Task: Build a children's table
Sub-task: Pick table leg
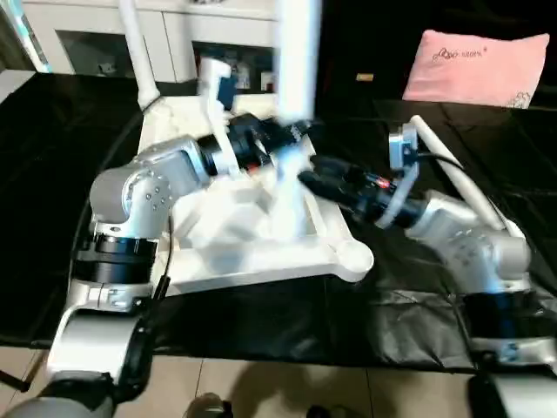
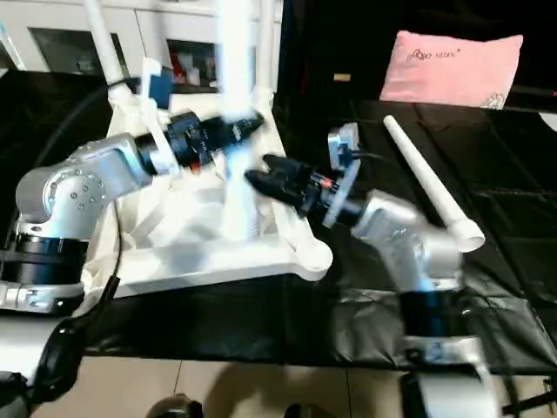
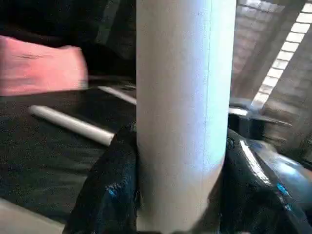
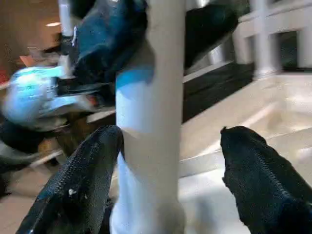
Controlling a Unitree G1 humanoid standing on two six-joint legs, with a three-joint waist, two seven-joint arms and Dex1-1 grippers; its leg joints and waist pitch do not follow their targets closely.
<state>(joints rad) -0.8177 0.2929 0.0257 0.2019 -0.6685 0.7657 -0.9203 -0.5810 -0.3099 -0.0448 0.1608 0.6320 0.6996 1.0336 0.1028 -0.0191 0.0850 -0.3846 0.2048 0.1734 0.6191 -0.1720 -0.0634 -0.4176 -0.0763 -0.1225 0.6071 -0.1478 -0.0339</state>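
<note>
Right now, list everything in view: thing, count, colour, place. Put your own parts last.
Tabletop: one, white, upside down on the black cover, ribbed underside up.
Held leg: one, white, upright over the tabletop's near right part, between the two grippers.
Standing legs: two, white, upright at the tabletop's far corners.
Loose leg: one, white, lying on the cover beside the right arm.
Black cover: one, spread under everything.
Pillow: one, pink, far right.
Cabinet: one, white with glass doors, behind the cover.
Left gripper: black fingers clamped on the held leg.
Right gripper: black fingers spread either side of the held leg, one finger clear of it.
Forearms: two, silver, one at each side.
</note>
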